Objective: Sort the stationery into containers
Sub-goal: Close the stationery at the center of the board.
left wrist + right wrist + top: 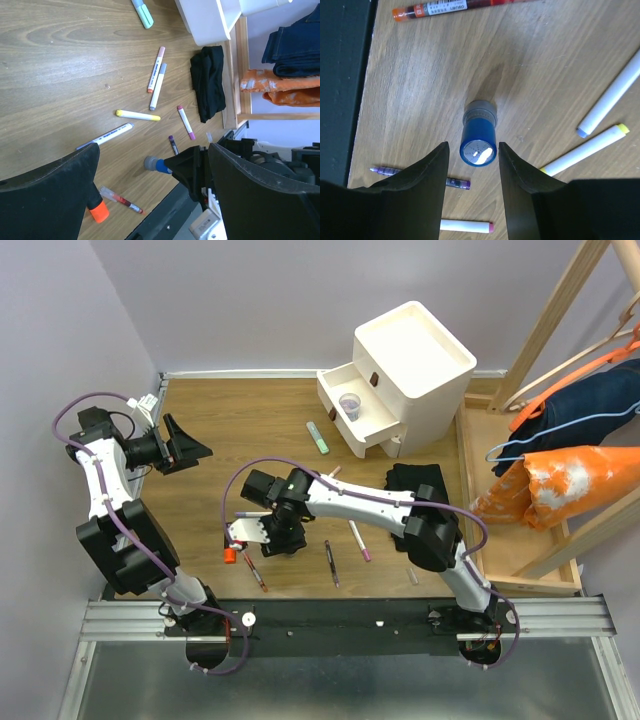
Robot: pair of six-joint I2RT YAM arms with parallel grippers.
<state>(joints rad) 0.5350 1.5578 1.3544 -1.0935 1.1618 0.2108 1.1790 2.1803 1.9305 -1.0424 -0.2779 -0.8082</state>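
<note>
My right fingers (427, 180) hang straight down over a stubby blue cylinder (478, 135) that stands upright on the desk (420, 90), near its front edge. They are about half open and straddle its top. I can see a strip of wood on either side of it, so they are not gripping it. My left fingers (185, 445) are spread as wide as they go and hold nothing, raised over the far left of the desk.

Loose stationery lies around the cylinder: a red pen (430, 9) with an orange end, a short purple pen (420, 177) and a yellow-capped marker (585, 150). An orange highlighter (230, 556) lies just left of the right fingers. A pale-green highlighter (319, 438) lies near the white cabinet (410, 370) at the back of the desk, one of whose drawers (330, 385) stands pulled out. A folded black cloth (418, 480) lies in front of the cabinet.
</note>
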